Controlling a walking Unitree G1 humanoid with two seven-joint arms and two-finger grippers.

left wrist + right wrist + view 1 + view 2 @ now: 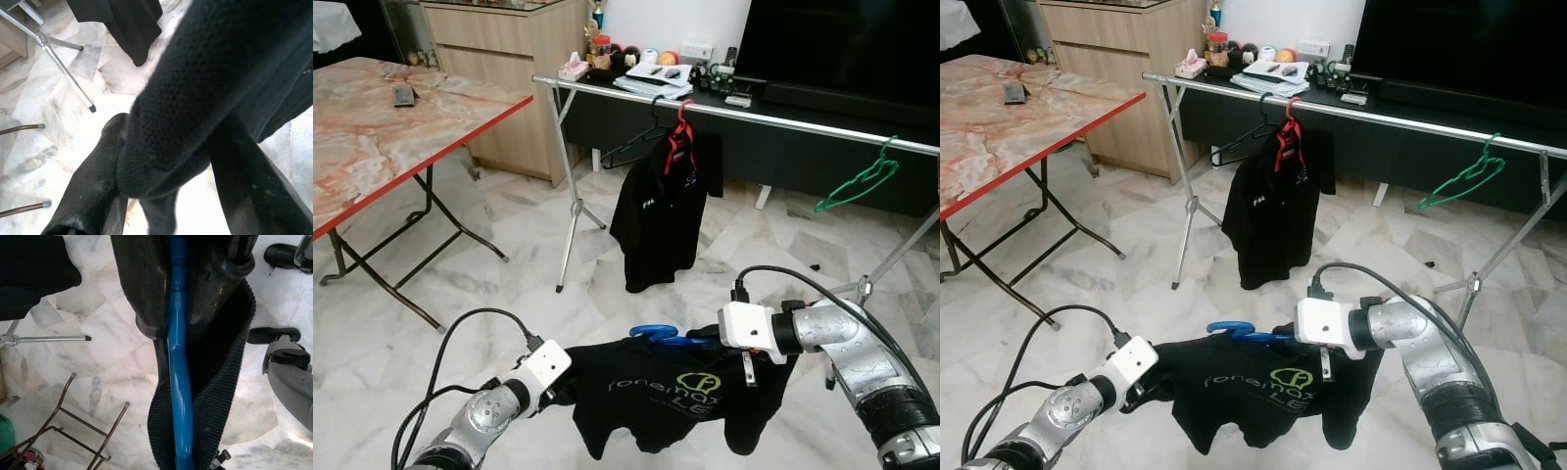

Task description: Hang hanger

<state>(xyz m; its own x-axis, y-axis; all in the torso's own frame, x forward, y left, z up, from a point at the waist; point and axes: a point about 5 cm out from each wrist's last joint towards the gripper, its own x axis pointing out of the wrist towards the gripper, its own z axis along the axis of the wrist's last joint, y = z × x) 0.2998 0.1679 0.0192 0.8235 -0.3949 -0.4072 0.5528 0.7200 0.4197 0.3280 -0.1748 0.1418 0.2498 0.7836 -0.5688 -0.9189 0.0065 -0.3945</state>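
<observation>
A black T-shirt (671, 397) with a green and white print hangs on a blue hanger (656, 334), low over the floor between my arms. My right gripper (703, 339) is shut on the blue hanger (179, 396) at the collar, both fingers pressed against the blue bar. My left gripper (565, 392) is open around the shirt's left sleeve (195, 93), with dark fabric bunched between its fingers (95, 188). Ahead stands the clothes rail (773, 117), apart from both grippers.
On the rail hang a black shirt on a red hanger (664, 201), a bare black hanger (634, 145) and a green hanger (858, 180). A marble-top folding table (386, 147) is at the left. A low dark TV bench (822, 162) runs behind the rail.
</observation>
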